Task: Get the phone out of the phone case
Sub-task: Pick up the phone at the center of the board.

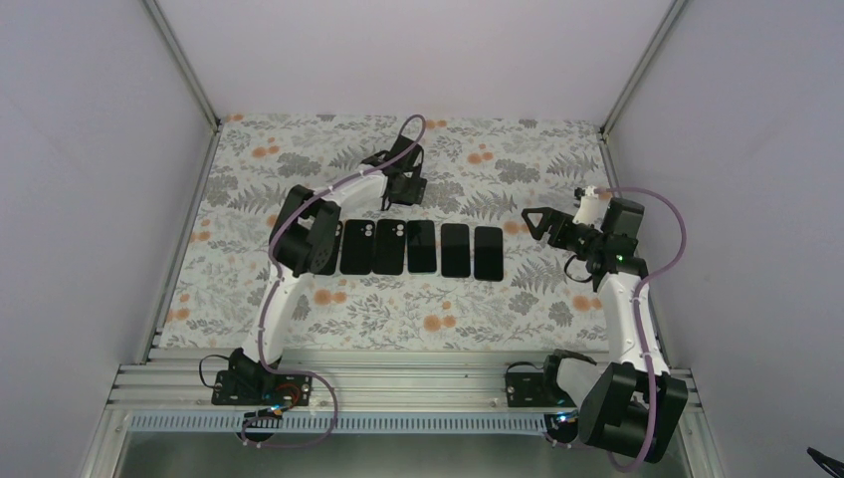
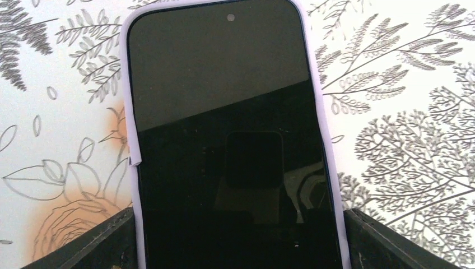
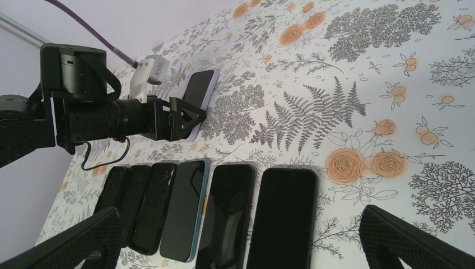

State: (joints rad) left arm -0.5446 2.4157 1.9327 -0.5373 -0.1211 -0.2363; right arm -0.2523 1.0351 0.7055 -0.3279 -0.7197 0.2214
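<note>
The left claw (image 2: 240, 224) straddles the phone (image 2: 224, 84), which lies in its lilac case (image 2: 124, 84) flat on the counter (image 1: 478, 309). A finger sits at each case edge, and they pinch it. The right claw (image 3: 241, 224) hovers spread wide, with a row of phones (image 3: 224, 207) just ahead.

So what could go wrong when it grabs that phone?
1. The left gripper has the middle of the phone between its fingers, but the phone might twist or slip.
2. The right gripper hangs open far off, so nothing else holds the case. Phone and case may just lift together.
3. The row of other phones lies close by and could get bumped.
</note>
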